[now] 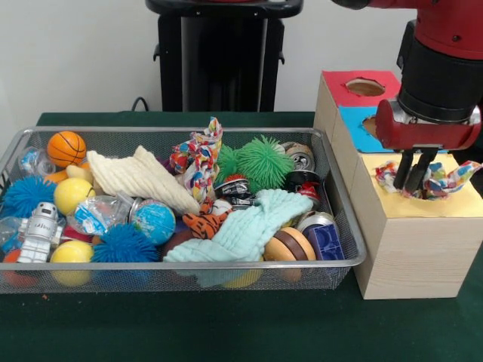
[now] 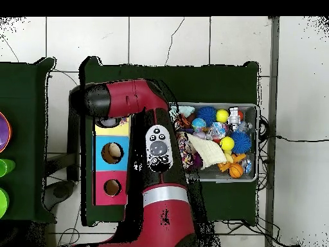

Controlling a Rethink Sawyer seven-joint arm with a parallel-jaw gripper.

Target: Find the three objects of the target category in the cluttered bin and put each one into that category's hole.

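My gripper (image 1: 411, 181) hangs over the hole in the yellow top of the pale wood box (image 1: 453, 205), its fingers close together and reaching down into it. They are shut on a printed rag (image 1: 455, 178) whose ends spread to both sides of the hole. A second printed rag (image 1: 198, 158) stands up in the middle of the wire mesh bin (image 1: 189, 265), by the cream cloth (image 1: 139, 177). No third printed rag shows. In the overhead view the arm (image 2: 138, 98) covers the gripper and most of the yellow top (image 2: 109, 128).
The blue-topped hole (image 1: 355, 132) and the red-topped hole (image 1: 365, 87) lie behind the yellow one. The bin holds a mint-green cloth (image 1: 249, 226), green spiky balls (image 1: 260, 160), blue spiky balls (image 1: 124, 243), a small basketball (image 1: 66, 148), yellow balls, cans and a toy robot (image 1: 39, 230).
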